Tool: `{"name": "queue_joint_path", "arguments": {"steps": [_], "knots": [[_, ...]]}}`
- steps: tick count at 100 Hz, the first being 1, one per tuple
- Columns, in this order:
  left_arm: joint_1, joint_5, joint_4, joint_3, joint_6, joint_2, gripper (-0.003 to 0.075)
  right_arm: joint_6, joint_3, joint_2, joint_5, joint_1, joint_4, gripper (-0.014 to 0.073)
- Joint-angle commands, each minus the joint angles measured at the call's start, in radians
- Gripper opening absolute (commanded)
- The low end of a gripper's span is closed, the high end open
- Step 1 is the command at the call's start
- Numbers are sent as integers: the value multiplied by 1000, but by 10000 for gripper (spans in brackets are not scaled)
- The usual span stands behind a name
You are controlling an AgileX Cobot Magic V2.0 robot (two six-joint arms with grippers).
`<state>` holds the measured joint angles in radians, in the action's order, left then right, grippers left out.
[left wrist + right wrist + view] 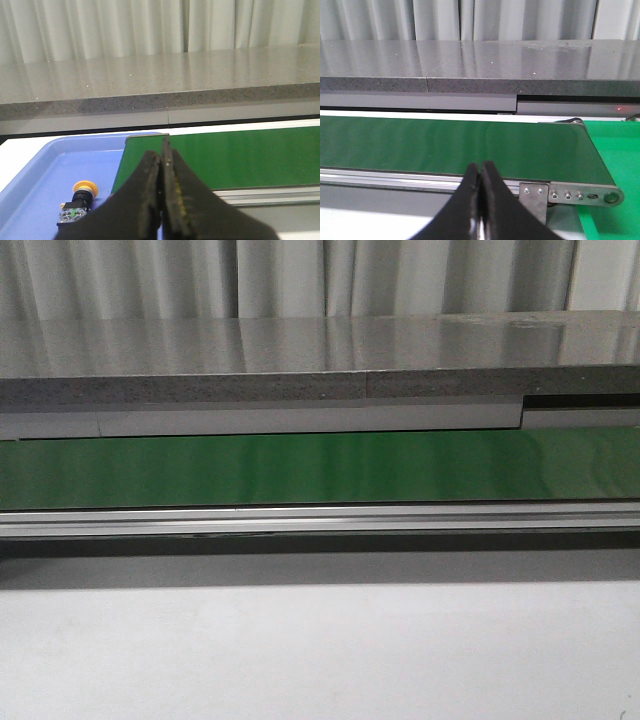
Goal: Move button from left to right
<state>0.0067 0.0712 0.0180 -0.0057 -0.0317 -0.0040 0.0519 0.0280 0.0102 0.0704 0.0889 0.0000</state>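
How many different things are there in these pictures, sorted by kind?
Buttons: 1, the button
Trays: 2, the blue tray, the green tray
Conveyor belts: 1, the green belt
Grippers: 2, left gripper, right gripper
Total: 6

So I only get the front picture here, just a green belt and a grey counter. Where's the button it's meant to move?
Observer: The button lies in a blue tray, seen in the left wrist view.
Visitor: Is a hand holding it?
Observer: No. The left hand is shut and empty.
Visitor: And the other hand?
Observer: The right hand is shut too, empty, near the belt's end roller.
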Motion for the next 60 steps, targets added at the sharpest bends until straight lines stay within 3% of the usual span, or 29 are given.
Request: {"name": "queue_joint_path", "arguments": {"steps": [1, 60], "knots": [[2, -89, 0, 43, 11, -34, -19, -3, -19, 16, -85, 0, -8, -67], [2, -112, -28, 30, 11, -34, -19, -3, -19, 16, -85, 0, -8, -67]]}}
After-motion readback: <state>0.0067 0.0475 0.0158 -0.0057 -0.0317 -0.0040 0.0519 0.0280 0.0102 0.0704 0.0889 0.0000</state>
